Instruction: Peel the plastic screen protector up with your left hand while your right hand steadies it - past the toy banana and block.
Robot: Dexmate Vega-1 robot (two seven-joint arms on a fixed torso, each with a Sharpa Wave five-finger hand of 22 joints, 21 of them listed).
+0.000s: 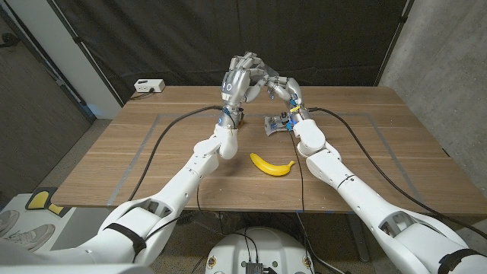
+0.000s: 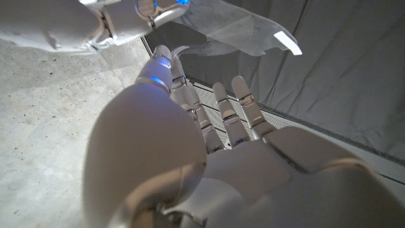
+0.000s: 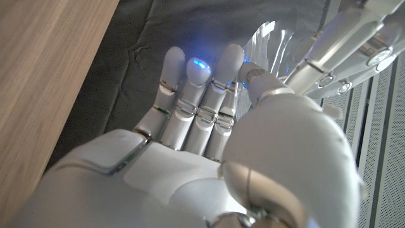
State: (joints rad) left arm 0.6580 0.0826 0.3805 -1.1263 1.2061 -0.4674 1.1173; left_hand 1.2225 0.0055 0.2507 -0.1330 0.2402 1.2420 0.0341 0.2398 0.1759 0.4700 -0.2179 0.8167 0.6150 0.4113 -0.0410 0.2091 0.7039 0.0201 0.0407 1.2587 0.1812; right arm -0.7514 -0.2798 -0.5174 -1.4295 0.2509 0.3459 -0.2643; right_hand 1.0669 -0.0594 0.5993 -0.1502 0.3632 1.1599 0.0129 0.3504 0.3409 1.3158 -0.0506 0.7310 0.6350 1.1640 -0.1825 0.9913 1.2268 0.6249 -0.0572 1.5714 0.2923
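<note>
Both hands are raised above the far middle of the table, fingertips meeting. The clear plastic screen protector [image 2: 250, 31] hangs between them, with a white tab at one corner. My left hand [image 1: 239, 81] has its thumb tip at the sheet's edge and pinches it there, its other fingers [image 2: 243, 104] stretched out under the film. My right hand [image 1: 278, 88] grips the screen protector [image 3: 269, 39] between its thumb and fingers. On the table nearer me lie the yellow toy banana [image 1: 272, 164] and a small grey-blue block [image 1: 278, 122], just under my right wrist.
A white power strip [image 1: 148, 86] sits at the table's far left corner. Black cables [image 1: 163, 137] run along both arms across the wooden table [image 1: 380, 144]. A dark curtain hangs behind the table.
</note>
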